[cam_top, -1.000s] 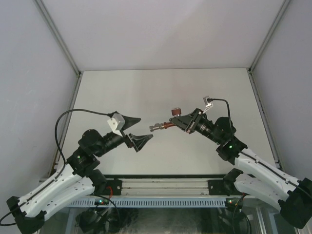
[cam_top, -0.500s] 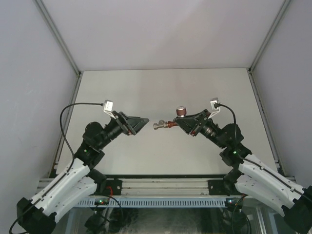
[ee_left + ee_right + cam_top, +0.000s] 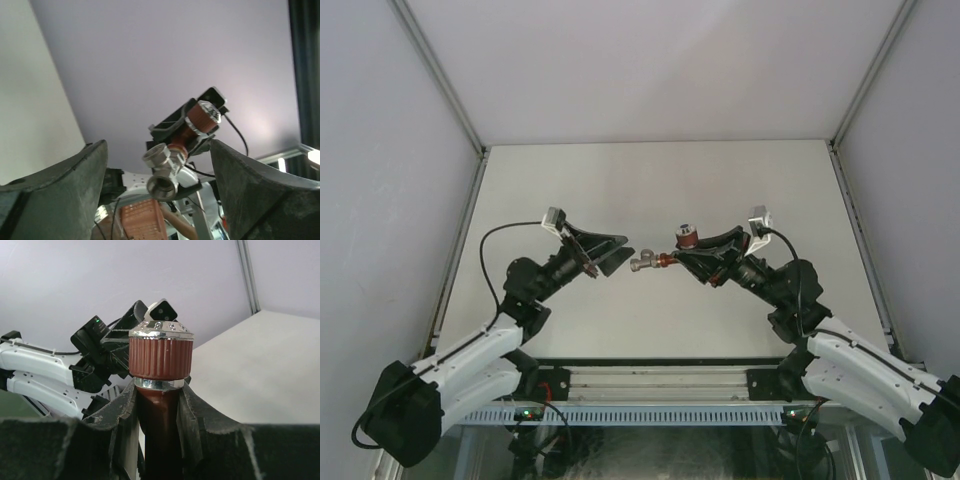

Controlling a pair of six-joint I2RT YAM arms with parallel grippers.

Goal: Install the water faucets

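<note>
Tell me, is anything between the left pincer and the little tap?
No. From the top camera, only an empty gap separates the left pincer from the tap.

The overhead camera looks down from the near edge onto the worktop. The wrist cameras face each other, close in, both catching the faucet.

Nothing readable is showing in any view: no lettering, number or brand mark is appearing on the faucet, and the left arm's casing, at the frame's left, is bearing none either.
</note>
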